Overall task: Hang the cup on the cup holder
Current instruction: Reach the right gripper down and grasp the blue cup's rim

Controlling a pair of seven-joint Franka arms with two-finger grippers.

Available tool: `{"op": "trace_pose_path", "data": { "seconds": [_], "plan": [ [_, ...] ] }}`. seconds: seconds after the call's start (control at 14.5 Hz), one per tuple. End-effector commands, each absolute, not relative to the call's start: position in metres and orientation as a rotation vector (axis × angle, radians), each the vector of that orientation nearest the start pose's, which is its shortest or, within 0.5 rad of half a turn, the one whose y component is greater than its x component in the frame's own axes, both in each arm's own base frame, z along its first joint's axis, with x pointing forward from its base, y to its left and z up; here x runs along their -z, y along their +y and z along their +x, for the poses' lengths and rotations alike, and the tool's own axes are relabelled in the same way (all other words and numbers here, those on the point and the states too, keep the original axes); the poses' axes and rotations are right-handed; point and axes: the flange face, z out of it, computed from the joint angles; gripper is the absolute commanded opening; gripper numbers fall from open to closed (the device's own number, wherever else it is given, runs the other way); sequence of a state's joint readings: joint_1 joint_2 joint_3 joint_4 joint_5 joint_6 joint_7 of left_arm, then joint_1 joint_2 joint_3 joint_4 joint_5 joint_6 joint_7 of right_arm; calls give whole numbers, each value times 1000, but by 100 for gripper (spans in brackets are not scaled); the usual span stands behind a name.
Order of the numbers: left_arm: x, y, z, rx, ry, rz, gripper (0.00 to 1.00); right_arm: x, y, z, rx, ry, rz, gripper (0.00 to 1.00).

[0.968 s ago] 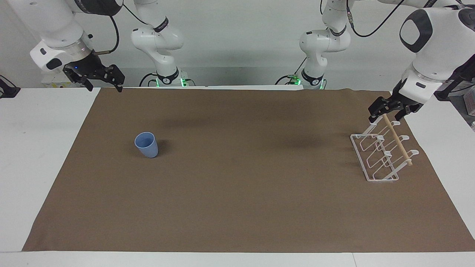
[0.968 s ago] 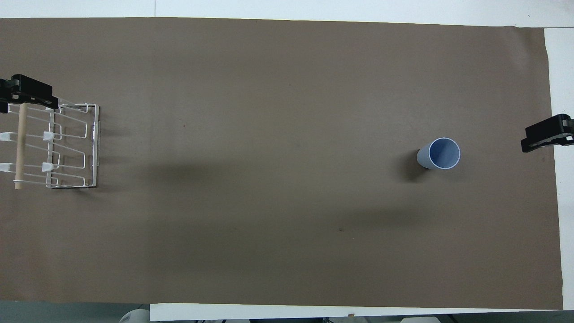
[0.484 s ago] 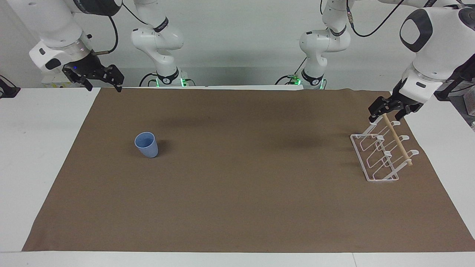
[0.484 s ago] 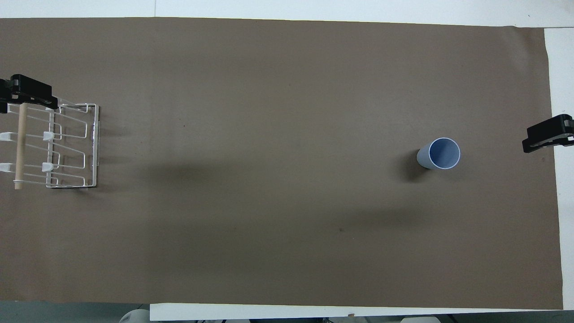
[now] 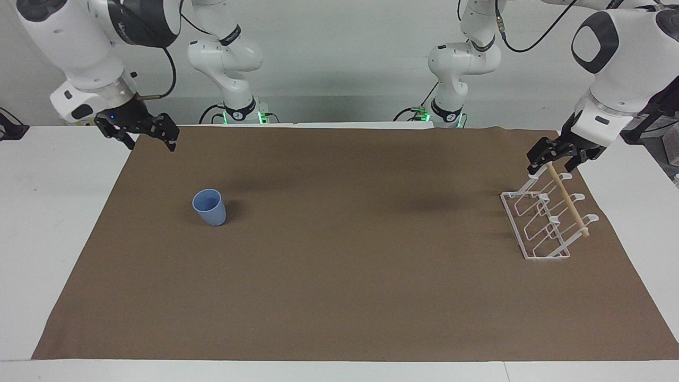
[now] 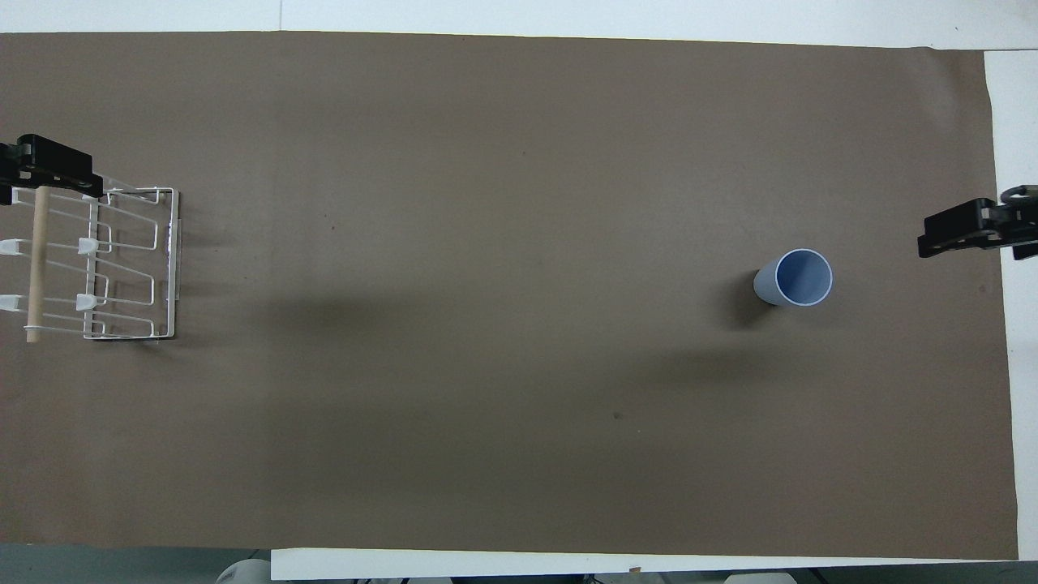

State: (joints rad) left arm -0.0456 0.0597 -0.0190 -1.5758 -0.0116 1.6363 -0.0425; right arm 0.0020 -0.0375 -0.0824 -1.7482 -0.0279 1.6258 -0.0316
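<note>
The light-blue cup (image 5: 209,207) stands upright on the brown mat toward the right arm's end; it also shows in the overhead view (image 6: 795,277). The white wire cup holder (image 5: 546,217) with its wooden rod (image 5: 567,200) stands toward the left arm's end, and shows in the overhead view (image 6: 101,264). My left gripper (image 5: 553,165) is open, in the air above the cup holder; it shows in the overhead view (image 6: 45,166). My right gripper (image 5: 151,140) is open and empty in the air over the mat's edge, apart from the cup; it shows in the overhead view (image 6: 965,229).
The brown mat (image 5: 350,297) covers most of the white table (image 5: 48,212). Nothing else lies on it between the cup and the cup holder.
My right gripper has come lower and moved in over the mat's edge, a little closer to the cup. The left gripper, cup and cup holder have not moved.
</note>
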Motion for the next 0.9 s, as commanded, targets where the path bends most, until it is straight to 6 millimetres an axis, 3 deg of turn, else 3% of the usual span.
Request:
{"op": "trace_pose_path", "data": {
  "seconds": [0.0, 0.14, 0.28, 0.41, 0.62, 0.83],
  "plan": [
    [-597, -39, 568, -17, 29, -3140, 100, -497, -37, 527, -131, 24, -3139, 100],
    [-598, -39, 568, -12, 29, -3142, 100, -458, -22, 530, -87, -13, -3135, 100],
    [-598, -39, 568, -12, 29, -3140, 100, -422, -22, 525, -117, -83, -3132, 96],
    [-598, -39, 568, -12, 29, -3140, 100, -399, -26, 529, -72, -139, -3133, 92],
    [-598, -39, 568, -12, 29, -3140, 100, -389, -24, 531, -69, -146, -3129, 87],
    [-597, -39, 568, -10, 29, -3140, 100, -376, -26, 535, -66, -184, -3128, 73]
  ]
}}
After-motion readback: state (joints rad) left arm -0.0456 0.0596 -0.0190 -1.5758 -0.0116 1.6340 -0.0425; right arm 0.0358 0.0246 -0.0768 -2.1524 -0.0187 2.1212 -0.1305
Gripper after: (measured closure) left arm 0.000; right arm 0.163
